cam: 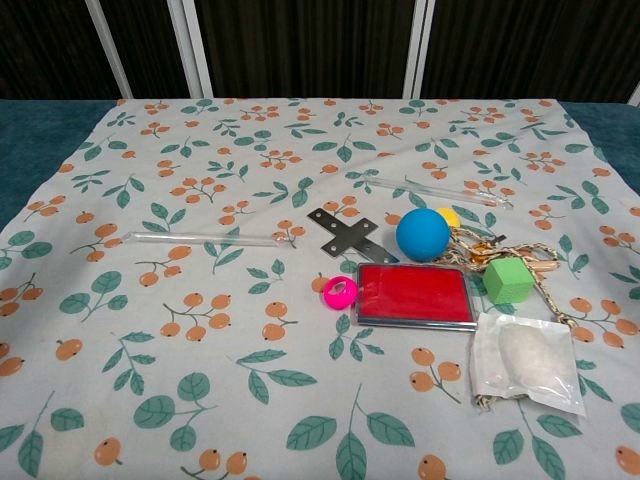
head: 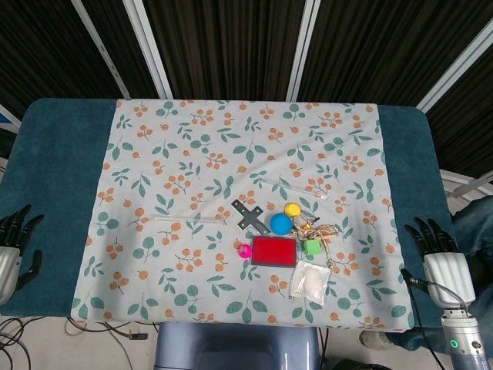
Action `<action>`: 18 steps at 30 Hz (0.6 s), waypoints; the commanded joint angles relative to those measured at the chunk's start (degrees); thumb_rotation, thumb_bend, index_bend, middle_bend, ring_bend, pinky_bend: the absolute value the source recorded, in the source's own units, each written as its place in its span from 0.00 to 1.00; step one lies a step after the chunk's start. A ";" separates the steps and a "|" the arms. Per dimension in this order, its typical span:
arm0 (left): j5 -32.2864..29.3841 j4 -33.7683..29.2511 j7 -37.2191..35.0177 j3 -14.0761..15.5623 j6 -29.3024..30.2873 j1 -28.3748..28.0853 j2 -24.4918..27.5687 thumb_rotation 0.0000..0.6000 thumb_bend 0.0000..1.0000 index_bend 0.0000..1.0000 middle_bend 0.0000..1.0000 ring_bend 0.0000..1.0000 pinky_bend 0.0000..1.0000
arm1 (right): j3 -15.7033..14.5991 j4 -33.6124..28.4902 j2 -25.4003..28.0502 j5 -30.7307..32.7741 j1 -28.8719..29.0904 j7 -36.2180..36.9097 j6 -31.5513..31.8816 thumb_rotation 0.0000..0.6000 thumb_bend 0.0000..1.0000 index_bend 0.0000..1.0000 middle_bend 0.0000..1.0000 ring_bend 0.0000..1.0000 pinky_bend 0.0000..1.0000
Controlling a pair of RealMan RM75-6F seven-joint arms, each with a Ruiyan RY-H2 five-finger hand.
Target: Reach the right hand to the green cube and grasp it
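A small green cube [head: 312,247] [cam: 506,279] sits on the floral cloth, just right of a red card case [head: 273,251] [cam: 415,294] and on top of a braided cord. My right hand [head: 434,245] rests at the table's right edge, well to the right of the cube, fingers spread and holding nothing. My left hand [head: 17,239] lies at the left edge, fingers apart and empty. Neither hand shows in the chest view.
Around the cube lie a blue ball [head: 280,223] [cam: 422,234], a yellow ball [head: 292,209], a pink ring [head: 245,250] [cam: 340,291], a dark metal cross bracket [head: 249,214] [cam: 349,235], a clear packet of white stuff [head: 310,280] [cam: 527,368] and two clear tubes [head: 189,218] [head: 296,187].
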 commanded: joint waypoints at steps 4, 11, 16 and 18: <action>-0.09 0.05 0.04 0.00 0.02 0.06 0.03 1.00 0.54 0.13 0.00 0.06 0.10 | -0.05 -0.11 0.03 -0.04 -0.06 -0.51 0.04 1.00 0.20 0.18 0.13 0.10 0.22; -0.05 0.06 -0.10 -0.08 0.09 0.02 0.03 1.00 0.54 0.13 0.00 0.06 0.10 | -0.15 -0.40 0.20 0.07 0.08 -0.33 -0.49 1.00 0.20 0.18 0.15 0.10 0.22; -0.09 0.07 0.03 -0.01 -0.10 -0.02 -0.01 1.00 0.54 0.13 0.00 0.06 0.10 | -0.26 -0.68 0.49 0.31 0.10 -0.34 -0.95 1.00 0.19 0.18 0.16 0.10 0.22; -0.12 0.08 0.02 -0.02 -0.06 0.01 0.00 1.00 0.54 0.13 0.00 0.06 0.10 | -0.28 -0.77 0.52 0.32 0.14 -0.25 -1.07 1.00 0.19 0.18 0.16 0.10 0.22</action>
